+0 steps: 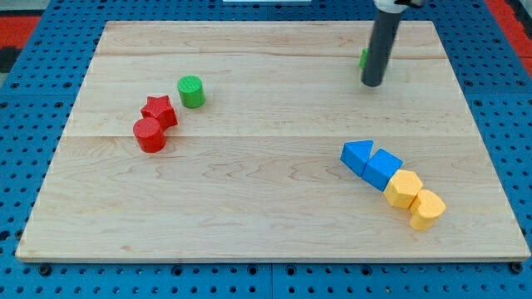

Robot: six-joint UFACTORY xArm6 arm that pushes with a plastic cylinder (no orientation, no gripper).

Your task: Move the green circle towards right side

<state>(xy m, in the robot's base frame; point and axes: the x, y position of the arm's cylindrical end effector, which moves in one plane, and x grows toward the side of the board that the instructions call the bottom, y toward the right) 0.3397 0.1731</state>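
Note:
The green circle (191, 90) is a small green cylinder on the wooden board (266, 208), at the view's upper left. My tip (373, 84) is at the lower end of the dark rod, at the view's upper right, far to the right of the green circle. A second green block (363, 59) is almost wholly hidden behind the rod; its shape cannot be made out.
A red star (159, 110) and a red cylinder (150, 134) touch each other just below-left of the green circle. At the lower right, a blue triangle (357, 155), a blue block (382, 169), a yellow hexagon (404, 188) and a yellow block (427, 208) lie in a diagonal row.

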